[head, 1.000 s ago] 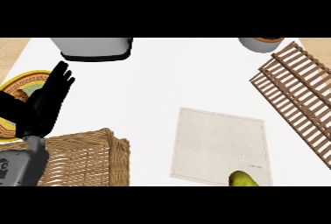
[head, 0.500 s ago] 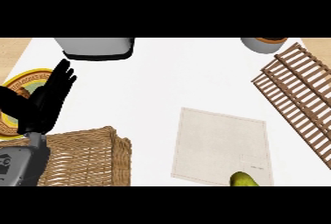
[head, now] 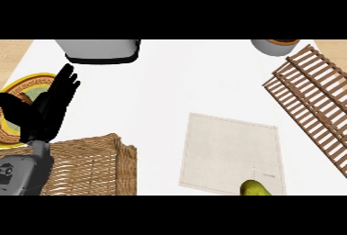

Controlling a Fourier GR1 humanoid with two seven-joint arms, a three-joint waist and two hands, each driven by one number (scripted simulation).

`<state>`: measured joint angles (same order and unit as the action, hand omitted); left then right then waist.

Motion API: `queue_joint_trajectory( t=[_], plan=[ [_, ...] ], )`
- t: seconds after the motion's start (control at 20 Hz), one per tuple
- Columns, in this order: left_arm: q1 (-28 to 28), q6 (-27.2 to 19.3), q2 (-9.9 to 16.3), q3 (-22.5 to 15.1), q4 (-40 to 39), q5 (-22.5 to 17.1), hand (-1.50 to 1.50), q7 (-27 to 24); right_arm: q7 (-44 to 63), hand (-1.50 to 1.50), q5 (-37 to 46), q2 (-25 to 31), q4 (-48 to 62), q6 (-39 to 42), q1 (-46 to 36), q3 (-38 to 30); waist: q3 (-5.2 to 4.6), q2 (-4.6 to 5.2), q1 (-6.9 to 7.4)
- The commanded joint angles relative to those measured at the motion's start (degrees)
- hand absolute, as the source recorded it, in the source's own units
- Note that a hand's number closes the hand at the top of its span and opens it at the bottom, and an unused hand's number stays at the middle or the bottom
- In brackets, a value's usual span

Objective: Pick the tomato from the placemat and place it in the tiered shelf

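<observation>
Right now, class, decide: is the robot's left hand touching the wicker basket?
Cannot tell. In the head view the left hand rises open above the wicker basket; the forearm overlaps the basket's rim, but looking straight down shows neither contact nor a gap.

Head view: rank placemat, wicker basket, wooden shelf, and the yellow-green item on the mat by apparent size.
1. Placemat and wooden shelf: look about alike, and the shelf is cut off at the right edge, so unranked.
2. Wicker basket, partly cropped.
3. Yellow-green item, mostly cut off at the bottom.

One view only, from the robot's head. It looks steeply down, fairly close, at the white counter (head: 169, 82).
</observation>
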<state>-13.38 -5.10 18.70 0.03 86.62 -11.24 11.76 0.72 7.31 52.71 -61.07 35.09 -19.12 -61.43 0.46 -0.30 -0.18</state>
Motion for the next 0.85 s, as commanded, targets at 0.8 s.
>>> queue_joint_trajectory(
  t=[0.8],
  plan=[
    [0.93,-1.65,-2.84,-0.64,-1.4,0.44,0.0,-2.01,-34.75,-1.5,-4.35,14.56,21.27,20.14,22.72,-7.24,-0.15,0.18,-1.55]
  ],
)
